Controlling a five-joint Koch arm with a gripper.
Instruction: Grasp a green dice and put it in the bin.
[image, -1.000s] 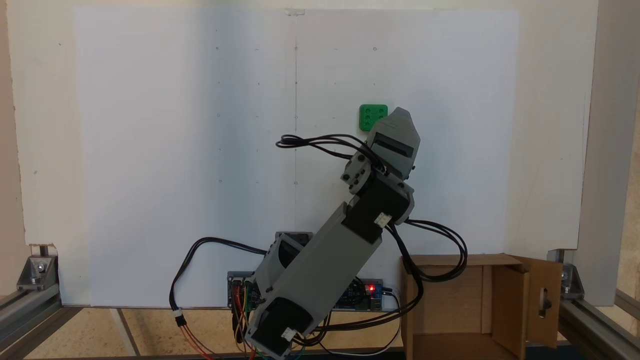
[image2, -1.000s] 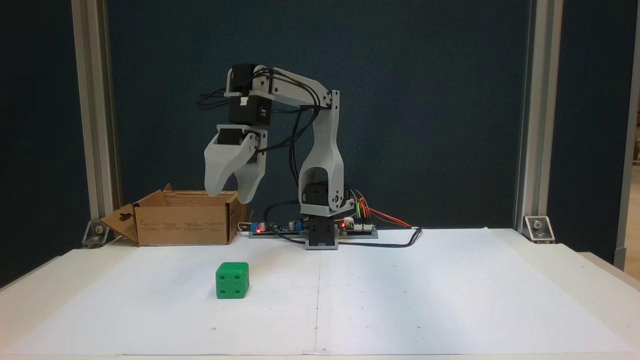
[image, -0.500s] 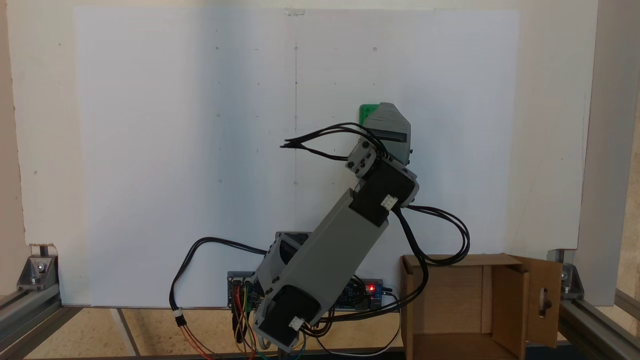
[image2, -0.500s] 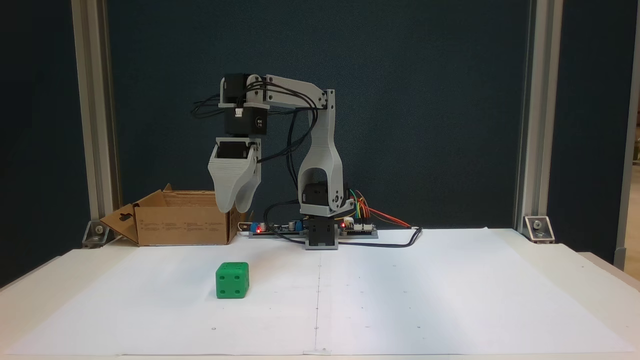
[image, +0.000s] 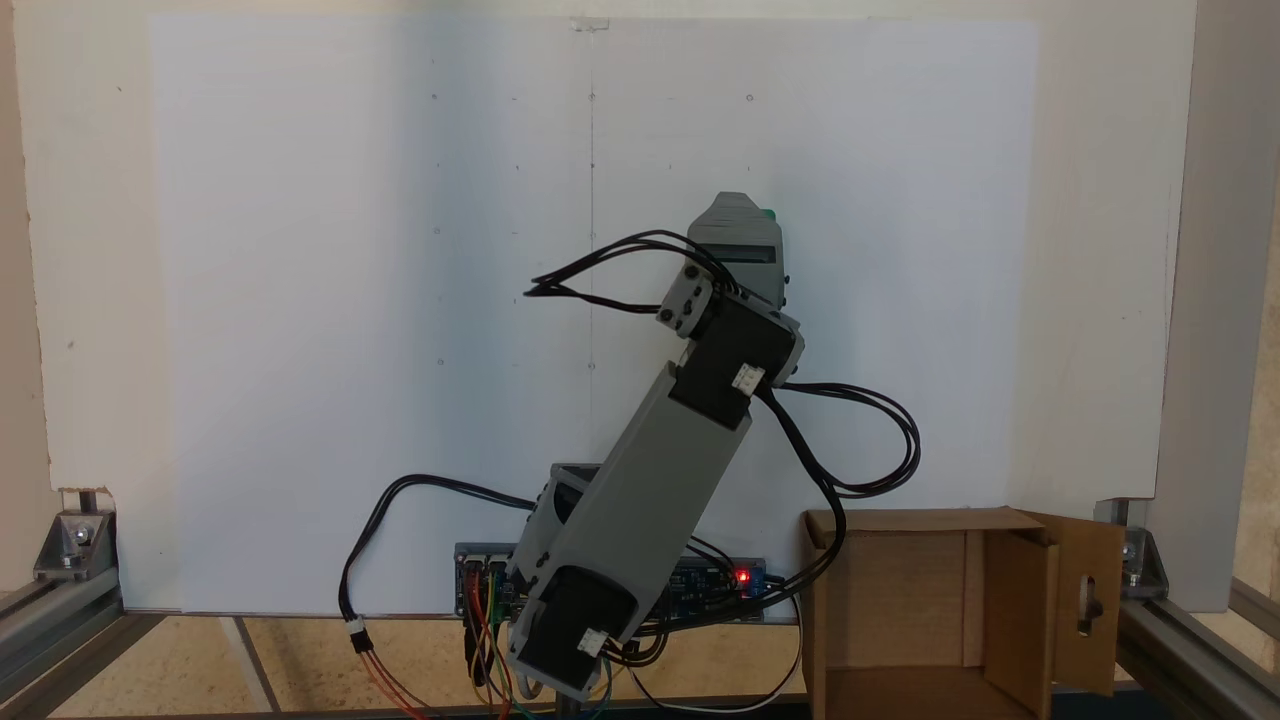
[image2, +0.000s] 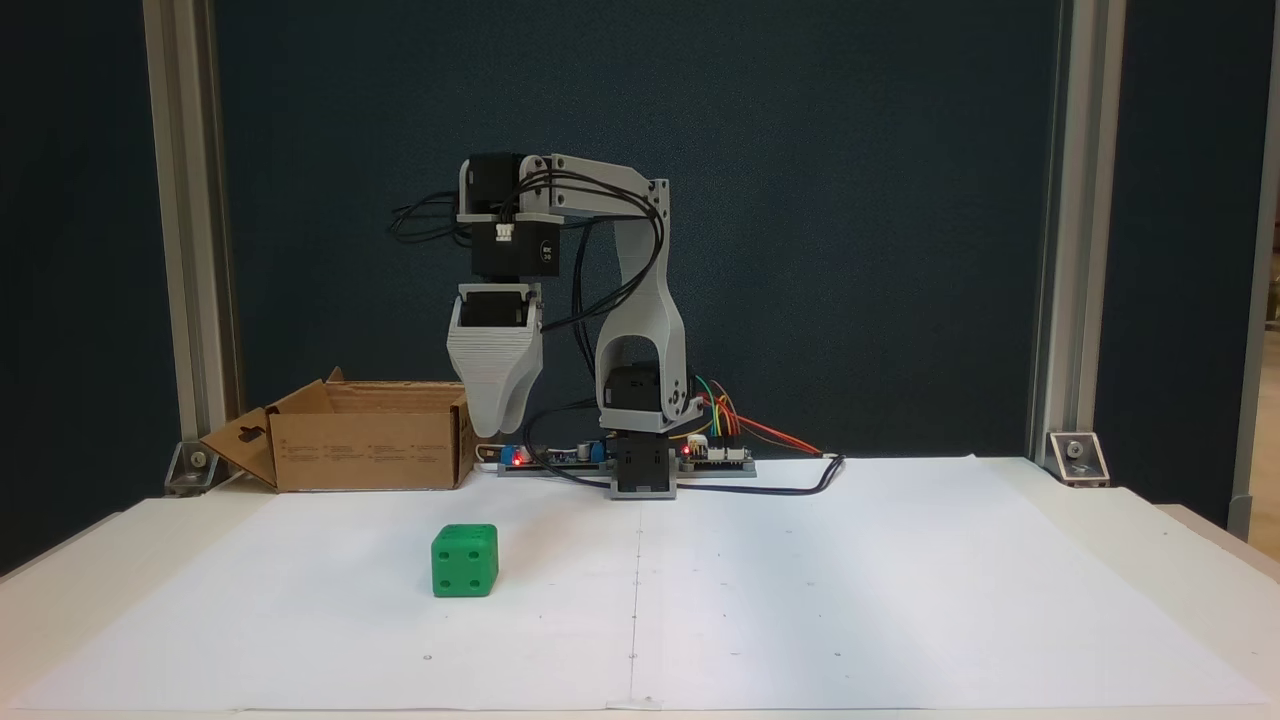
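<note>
The green dice (image2: 465, 561) rests on the white paper, with a four-pip face toward the front fixed view. From above, just a green sliver of the dice (image: 769, 214) peeks out past the gripper's right edge. My gripper (image2: 495, 428) hangs pointing down, high above the table and a little right of the dice, touching nothing. In the top fixed view the gripper (image: 735, 215) covers most of the dice. Its jaws overlap one behind the other, so the gap is hidden. The bin (image2: 365, 436), an open brown cardboard box, stands at the back left, and the bin (image: 940, 610) sits at the bottom right from above.
The arm's base and circuit boards (image2: 640, 462) sit at the back centre, with cables looping toward the bin. Aluminium frame posts (image2: 190, 250) flank the table. The white paper sheet (image2: 850, 590) stretches wide to the right of the dice.
The arm has swung rightward in the front view, leftward from above, and now covers most of the dice. The wrist has turned, so the separated jaws now overlap. The dice has not moved.
</note>
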